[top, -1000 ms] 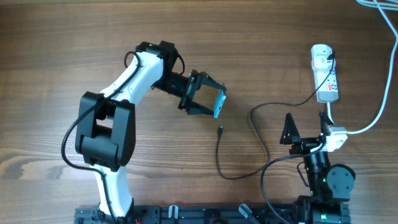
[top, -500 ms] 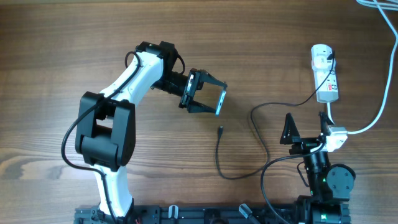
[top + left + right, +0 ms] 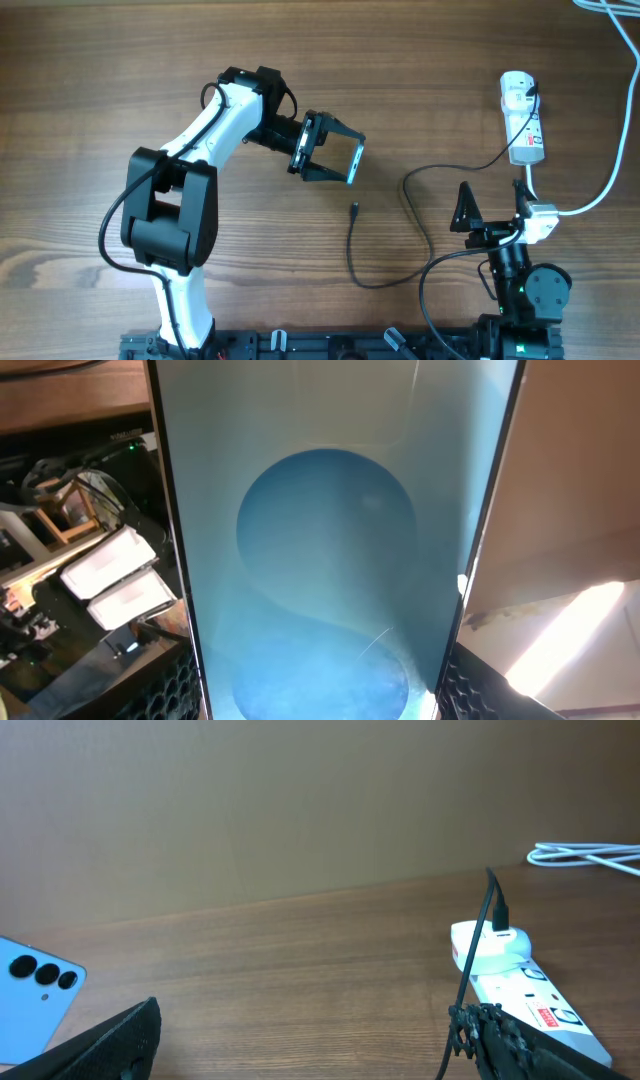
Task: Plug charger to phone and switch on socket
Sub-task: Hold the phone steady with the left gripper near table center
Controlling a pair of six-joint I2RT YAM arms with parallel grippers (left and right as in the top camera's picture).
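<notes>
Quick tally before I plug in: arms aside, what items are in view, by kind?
phone: 1
socket strip: 1
black charger cable: 1
white cable: 1
Total: 4

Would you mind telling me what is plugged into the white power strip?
A white charger block sits in the socket at one end, the charger cable leading away. Its pins are hidden inside.
</notes>
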